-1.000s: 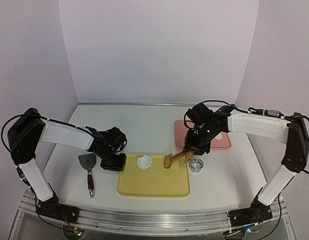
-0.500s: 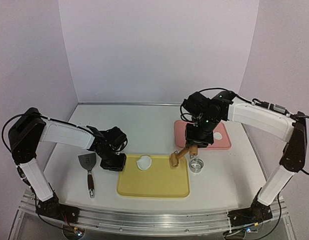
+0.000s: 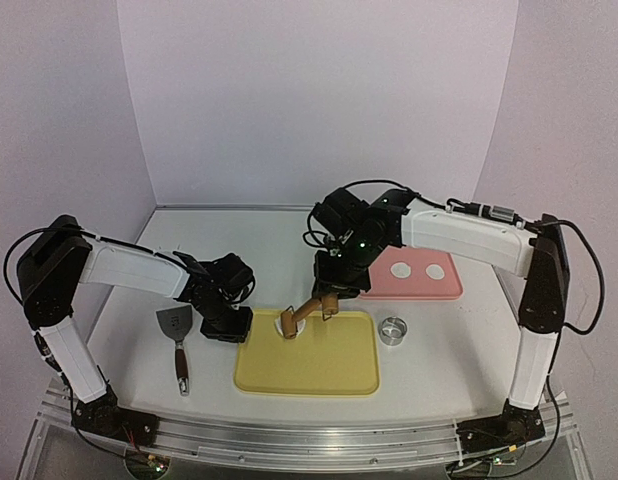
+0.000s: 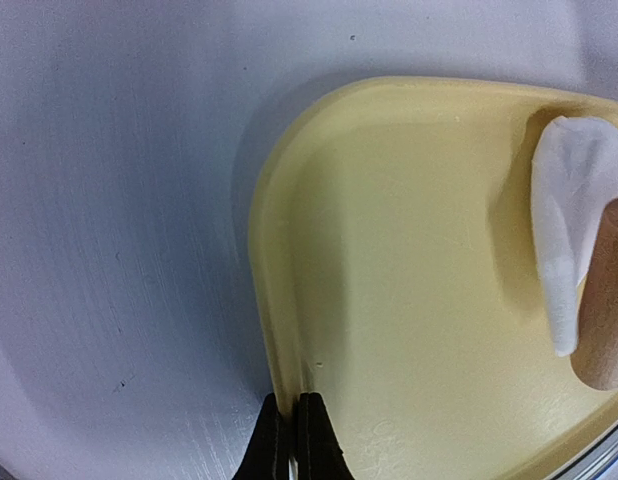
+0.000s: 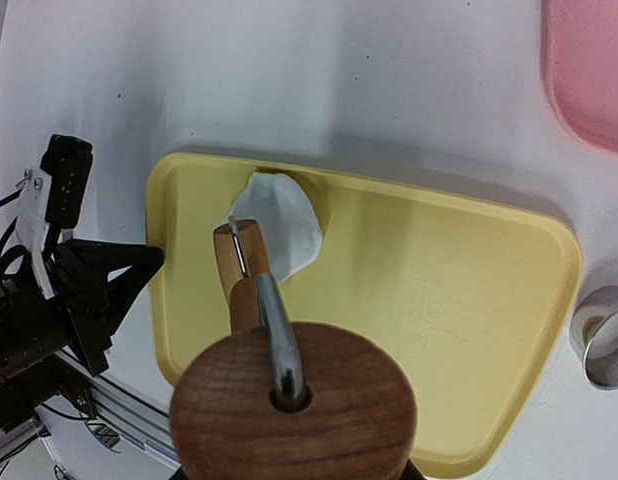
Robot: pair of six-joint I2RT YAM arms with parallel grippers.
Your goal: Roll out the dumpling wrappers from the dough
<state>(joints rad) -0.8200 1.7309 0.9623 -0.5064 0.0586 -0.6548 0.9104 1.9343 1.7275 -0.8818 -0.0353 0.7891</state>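
— On the white table (image 3: 289, 250), what's biggest?
— The yellow tray (image 3: 319, 370), centre front. L gripper (image 3: 229, 325) is pinched on its left rim, fingertips (image 4: 314, 450) nearly together over the edge.
— Next?
— The pink tray (image 3: 449, 290), far right. Then a spatula (image 3: 176, 340), lying left of the yellow tray.
— R gripper?
— R gripper (image 3: 334, 290) is clamped on the rolling pin (image 3: 307, 312). Pin's tilted, low end on the dough piece (image 5: 289, 225) in the yellow tray's far-left corner.
— Small stuff?
— The ring cutter (image 3: 393, 331) sits just beside the yellow tray's right rim. Two dumpling wrappers (image 3: 398, 269) lie flat on the pink tray, apart
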